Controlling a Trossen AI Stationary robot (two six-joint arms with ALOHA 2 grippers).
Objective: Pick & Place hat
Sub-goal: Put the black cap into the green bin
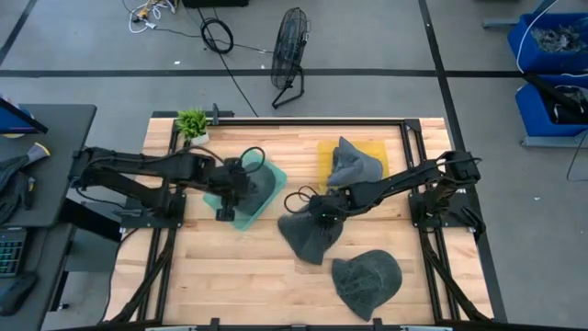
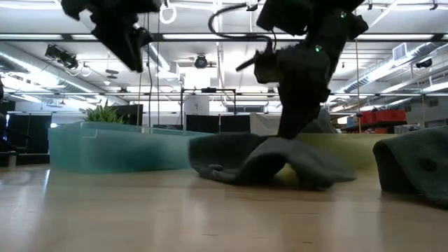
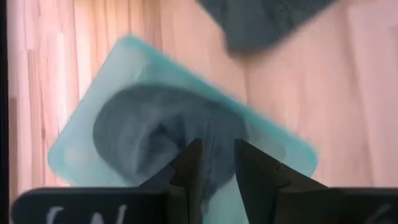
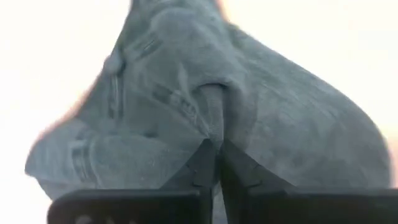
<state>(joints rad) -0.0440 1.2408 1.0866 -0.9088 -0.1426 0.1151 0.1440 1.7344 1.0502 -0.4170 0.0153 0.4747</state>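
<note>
High view: wooden table [image 1: 239, 267] on grey floor [image 1: 92, 46]; fan [image 1: 290, 41] behind.

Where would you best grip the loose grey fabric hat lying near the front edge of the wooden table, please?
Probably from straight above, pinching the raised crown of the grey fabric hat. It lies flattened on the table and clear of both grippers, so no edge stands up to grip from the side.

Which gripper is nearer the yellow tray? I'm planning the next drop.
Right. The right gripper pinches a grey hat just in front of the yellow tray; the left gripper hovers over the teal tray, farther away.
</note>
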